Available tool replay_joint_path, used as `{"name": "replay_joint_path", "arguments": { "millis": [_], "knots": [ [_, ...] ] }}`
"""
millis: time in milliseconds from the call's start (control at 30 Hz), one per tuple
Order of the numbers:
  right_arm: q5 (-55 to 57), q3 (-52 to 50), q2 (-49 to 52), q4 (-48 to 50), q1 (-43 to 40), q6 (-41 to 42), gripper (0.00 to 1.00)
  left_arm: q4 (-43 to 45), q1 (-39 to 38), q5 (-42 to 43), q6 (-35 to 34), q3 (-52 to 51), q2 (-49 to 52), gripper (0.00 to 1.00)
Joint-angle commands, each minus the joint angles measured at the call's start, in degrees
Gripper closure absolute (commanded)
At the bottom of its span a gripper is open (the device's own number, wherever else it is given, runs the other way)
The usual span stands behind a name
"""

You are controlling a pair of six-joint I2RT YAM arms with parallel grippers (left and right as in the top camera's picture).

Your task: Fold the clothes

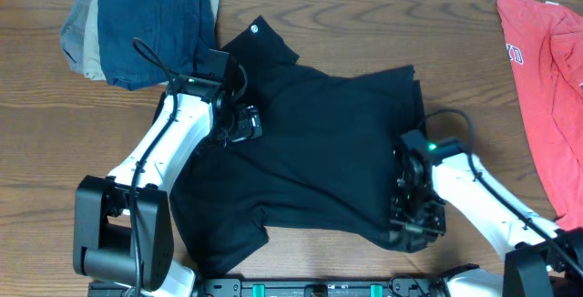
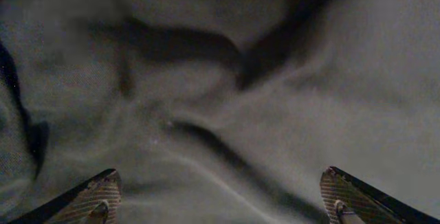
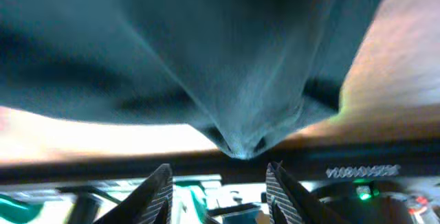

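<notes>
The black T-shirt, the clothes (image 1: 319, 142), lies rumpled across the middle of the wooden table (image 1: 46, 133), one sleeve with a small white logo (image 1: 254, 30) pointing to the back left. My left gripper (image 1: 241, 122) hovers over the shirt's left part. In the left wrist view it (image 2: 220, 183) is open wide over creased dark fabric (image 2: 227, 93), nothing between its fingers. My right gripper (image 1: 414, 220) is at the shirt's front right corner. In the right wrist view it (image 3: 220, 169) stands open, and a pinched point of the cloth (image 3: 240, 145) hangs just beyond the fingertips.
A folded stack of dark blue, tan and grey garments (image 1: 146, 24) lies at the back left, close to the shirt's sleeve. A red T-shirt (image 1: 547, 87) is spread along the right edge. The arms' base rail (image 1: 319, 288) runs along the table's front edge.
</notes>
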Motion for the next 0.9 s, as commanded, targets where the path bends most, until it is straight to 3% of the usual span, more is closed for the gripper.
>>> {"name": "replay_joint_path", "arguments": {
  "millis": [0,67,200,300,467,633,867],
  "knots": [
    [5.9,6.0,-0.7,1.5,-3.9,1.4,0.54,-1.9,-1.7,2.1,5.6,-0.7,0.0,0.09],
    [7.4,8.7,-0.7,4.1,-7.0,0.4,0.52,-3.6,-3.2,2.1,5.6,-0.7,0.0,0.28],
    [7.7,9.3,-0.6,11.6,-11.1,-3.3,0.69,-5.9,-6.4,2.1,3.8,-1.2,0.0,0.75],
    [7.7,8.3,0.6,14.4,-12.5,-3.3,0.86,-6.2,-9.4,2.1,1.1,-3.8,0.0,0.94],
    [8.2,7.3,4.1,17.1,-12.7,-3.3,0.99,-1.6,-13.1,2.1,-2.3,-10.8,0.0,0.94],
    [8.2,7.3,9.0,20.9,-12.7,-3.0,0.99,4.0,-13.2,2.1,-4.8,-17.0,0.0,0.94],
    [8.2,7.3,16.0,22.4,-12.6,-2.8,0.99,4.1,-9.0,1.6,-6.7,-18.1,0.0,0.94]
  ]
}}
